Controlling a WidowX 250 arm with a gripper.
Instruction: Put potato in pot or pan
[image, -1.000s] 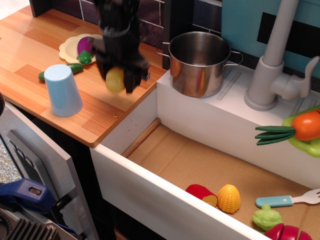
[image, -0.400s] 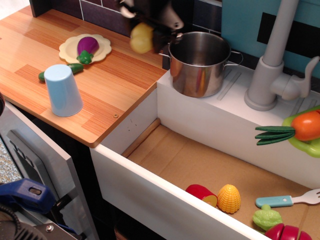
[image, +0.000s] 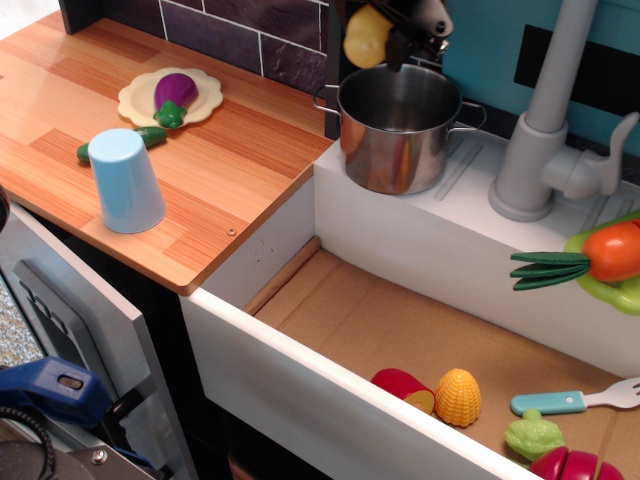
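Note:
The pale-yellow potato (image: 366, 37) is held in the air by my black gripper (image: 385, 35), which is shut on it at the top of the view. It hangs just above the left rim of the shiny steel pot (image: 398, 125), which stands on the white ledge behind the sink. The pot's inside looks bare. Most of the gripper and arm is cut off by the top edge.
A light-blue cup (image: 126, 179) stands upside down on the wooden counter (image: 230, 165). A yellow plate with a purple eggplant (image: 176, 92) lies behind it. A grey faucet (image: 548, 130) stands right of the pot. The sink below holds a corn piece (image: 458, 396) and other toy food.
The gripper has carried the potato up and to the right, from above the wooden counter to just over the pot's left rim.

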